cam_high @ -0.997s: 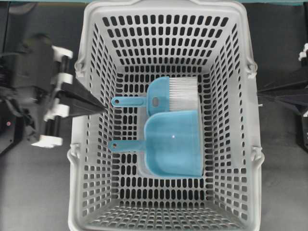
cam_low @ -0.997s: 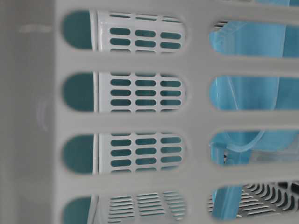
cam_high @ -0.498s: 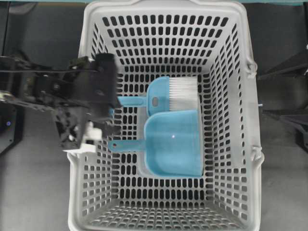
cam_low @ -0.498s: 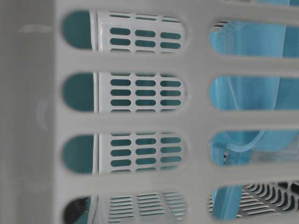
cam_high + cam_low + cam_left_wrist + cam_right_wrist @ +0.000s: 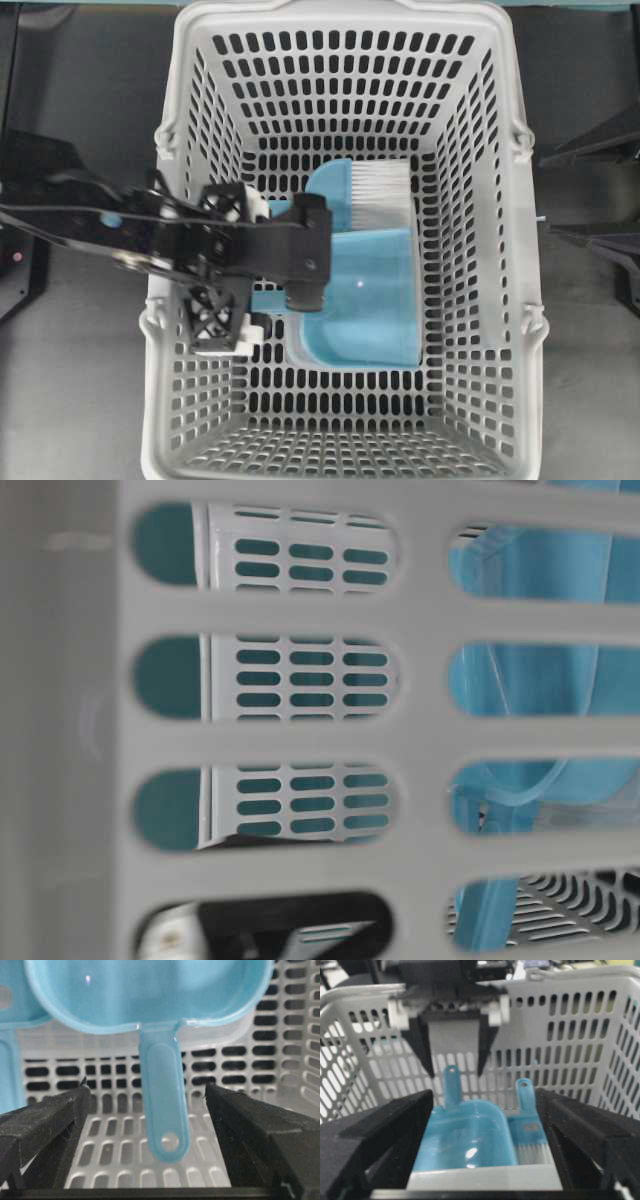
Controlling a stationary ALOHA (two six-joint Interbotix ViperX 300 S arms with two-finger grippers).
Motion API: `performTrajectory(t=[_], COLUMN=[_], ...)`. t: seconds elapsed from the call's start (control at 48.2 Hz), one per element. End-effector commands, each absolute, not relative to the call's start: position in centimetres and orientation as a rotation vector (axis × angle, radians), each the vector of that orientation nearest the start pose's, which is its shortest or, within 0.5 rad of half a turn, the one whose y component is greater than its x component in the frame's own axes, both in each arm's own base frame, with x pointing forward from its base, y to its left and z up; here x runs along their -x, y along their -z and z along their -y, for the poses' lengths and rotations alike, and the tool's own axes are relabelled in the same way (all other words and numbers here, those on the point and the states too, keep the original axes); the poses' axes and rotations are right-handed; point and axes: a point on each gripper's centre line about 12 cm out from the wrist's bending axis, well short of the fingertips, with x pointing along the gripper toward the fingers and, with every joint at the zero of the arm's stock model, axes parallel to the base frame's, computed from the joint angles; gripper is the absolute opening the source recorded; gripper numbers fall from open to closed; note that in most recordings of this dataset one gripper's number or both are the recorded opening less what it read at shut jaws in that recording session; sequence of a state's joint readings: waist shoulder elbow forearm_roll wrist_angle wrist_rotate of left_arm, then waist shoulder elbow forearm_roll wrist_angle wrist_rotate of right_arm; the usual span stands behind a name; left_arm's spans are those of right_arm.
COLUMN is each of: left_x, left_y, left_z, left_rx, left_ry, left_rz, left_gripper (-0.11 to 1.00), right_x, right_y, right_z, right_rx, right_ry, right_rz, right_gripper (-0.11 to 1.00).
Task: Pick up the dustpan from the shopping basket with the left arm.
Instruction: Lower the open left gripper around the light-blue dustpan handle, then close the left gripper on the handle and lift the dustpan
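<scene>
dustpan [image 5: 365, 295] is lying flat on a clear plastic container in the shopping basket [image 5: 345, 30], its thin handle pointing toward the left wall, and it is sitting where it sat a second ago. the left arm [image 5: 110, 225], already over the basket's left rim back then, is now reaching further over that rim, and the left gripper [image 5: 145, 1105] is hanging with its fingers spread wide, one on each side of the handle without touching it. the right gripper [image 5: 485, 1125] is standing open too, beyond the basket's right side. counting: one dustpan, one hand brush [image 5: 355, 195] beside it, one basket, two arms. no readable writing is showing anywhere
</scene>
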State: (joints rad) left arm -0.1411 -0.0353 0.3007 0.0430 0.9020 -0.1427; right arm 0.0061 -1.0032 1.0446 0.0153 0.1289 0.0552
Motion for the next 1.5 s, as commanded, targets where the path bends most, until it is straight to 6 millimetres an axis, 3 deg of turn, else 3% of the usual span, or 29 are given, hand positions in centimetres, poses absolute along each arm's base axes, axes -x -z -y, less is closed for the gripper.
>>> performTrajectory(t=[0.0, 0.249, 0.415, 0.519, 0.623, 0.664, 0.976, 1.35, 1.474], left_x=[-38.9, -39.7, -39.9, -40.0, -40.3, -40.3, -39.8, -36.6, -35.7], left_y=[-23.7, -21.4, -20.9, -21.2, -21.9, -22.4, -26.6, -35.8, -37.3], left_z=[5.5, 5.8, 5.8, 5.8, 5.9, 5.9, 5.5, 3.9, 3.6], left_rx=[-0.002, -0.011, -0.007, 0.003, 0.015, 0.014, 0.038, 0.066, 0.071], left_ry=[0.03, 0.029, 0.025, 0.021, 0.017, 0.02, 0.018, 0.018, 0.016], left_rz=[-1.173, -1.226, -1.233, -1.221, -1.2, -1.189, -1.081, -0.847, -0.807], left_gripper=[0.89, 0.89, 0.84, 0.66, 0.35, 0.29, 0.3, 0.3, 0.3], right_x=[-19.7, -19.6, -19.6, -19.5, -19.5, -19.4, -19.2, -18.6, -18.6], right_y=[-31.4, -31.2, -30.8, -30.6, -30.5, -30.5, -30.4, -30.8, -30.8], right_z=[-0.2, -0.2, -0.2, -0.2, -0.2, -0.2, -0.2, -0.2, -0.2], right_rx=[-0.076, -0.076, -0.076, -0.076, -0.077, -0.077, -0.077, -0.078, -0.078], right_ry=[-0.004, -0.004, -0.004, -0.004, -0.005, -0.005, -0.006, -0.007, -0.008], right_rz=[-0.144, -0.148, -0.155, -0.16, -0.155, -0.151, -0.143, -0.117, -0.115], right_gripper=[0.78, 0.78, 0.78, 0.78, 0.78, 0.78, 0.78, 0.78, 0.78])
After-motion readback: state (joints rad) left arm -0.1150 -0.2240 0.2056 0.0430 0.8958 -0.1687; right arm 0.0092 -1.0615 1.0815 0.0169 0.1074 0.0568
